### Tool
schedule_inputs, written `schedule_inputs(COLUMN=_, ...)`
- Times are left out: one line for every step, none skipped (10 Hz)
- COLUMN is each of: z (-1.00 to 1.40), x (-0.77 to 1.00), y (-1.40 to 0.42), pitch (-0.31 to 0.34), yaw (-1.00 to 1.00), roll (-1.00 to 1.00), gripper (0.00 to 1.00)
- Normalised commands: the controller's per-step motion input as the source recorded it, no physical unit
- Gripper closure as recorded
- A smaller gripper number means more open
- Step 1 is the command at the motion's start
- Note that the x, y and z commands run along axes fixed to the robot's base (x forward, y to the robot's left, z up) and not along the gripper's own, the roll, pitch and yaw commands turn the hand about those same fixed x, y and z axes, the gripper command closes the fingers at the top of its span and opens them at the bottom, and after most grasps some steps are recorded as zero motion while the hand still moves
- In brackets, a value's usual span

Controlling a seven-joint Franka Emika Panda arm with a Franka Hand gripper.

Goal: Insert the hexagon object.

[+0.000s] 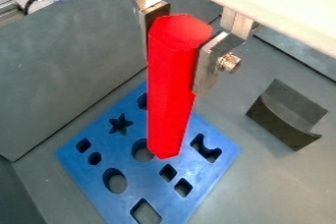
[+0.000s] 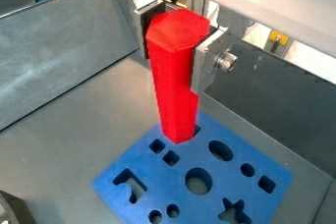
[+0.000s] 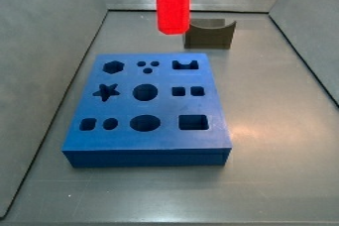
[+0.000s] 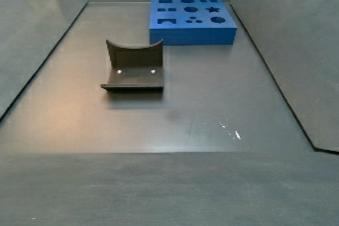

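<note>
Hexagon object (image 1: 172,83) top visible in tool (image 1: 183,46)

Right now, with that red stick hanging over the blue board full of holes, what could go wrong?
The hexagon object hangs upright in the gripper, above the blue block.

1. The block has many differently shaped holes; lowering over a wrong one would likely jam the bar.
2. The fingers grip only near its top, so contact at the bottom end might tilt it.
</note>
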Motion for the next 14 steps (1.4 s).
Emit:
schedule_inputs(z=-0.34, x=-0.1, y=0.15, pitch=0.0, yaw=-0.14, roll=0.1, gripper=1.0)
schedule_inputs(z=-0.43, x=-0.19, y=0.22, pitch=0.0, yaw=-0.38, roll=0.16, gripper=1.0)
schedule_inputs(z=-0.43, x=-0.49, y=0.19, pitch=-0.057, yaw=-0.53, roll=0.23, gripper=1.0)
schedule_inputs(z=-0.36, x=-0.57, y=0.19, pitch=-0.086, yaw=-0.48, roll=0.28, gripper=1.0)
schedule_inputs(z=-0.35, x=-0.57, y=0.18, pitch=-0.076, yaw=-0.45, roll=0.32, gripper=1.0)
schedule_inputs(z=-0.41, x=-0.55, y=0.2, pitch=-0.06, yaw=-0.47, roll=0.29, gripper=1.0)
schedule_inputs(z=-0.47, x=-0.53, y=0.22, pitch=-0.046, yaw=-0.48, roll=0.25, gripper=1.0)
schedule_inputs(z=-0.54, x=-0.51, y=0.25, pitch=-0.029, yaw=-0.51, roll=0.2, gripper=1.0)
schedule_inputs(z=-0.59, x=-0.51, y=0.31, pitch=-0.046, yaw=-0.51, roll=0.15, gripper=1.0)
schedule_inputs(z=-0.65, x=-0.5, y=0.39, pitch=-0.047, yaw=-0.52, roll=0.06, gripper=1.0)
schedule_inputs(z=-0.65, x=-0.47, y=0.35, pitch=-0.063, yaw=-0.62, roll=0.01, gripper=1.0)
schedule_inputs(z=-0.32, x=-0.3, y=0.3, pitch=0.0, yaw=-0.53, roll=0.0, gripper=1.0)
schedule_inputs(z=-0.17, x=-0.1, y=0.03, pitch=0.0, yaw=-0.12, roll=0.0, gripper=1.0)
schedule_inputs(z=-0.04, x=-0.05, y=0.0, pitch=0.0, yaw=-0.07, roll=0.0, gripper=1.0)
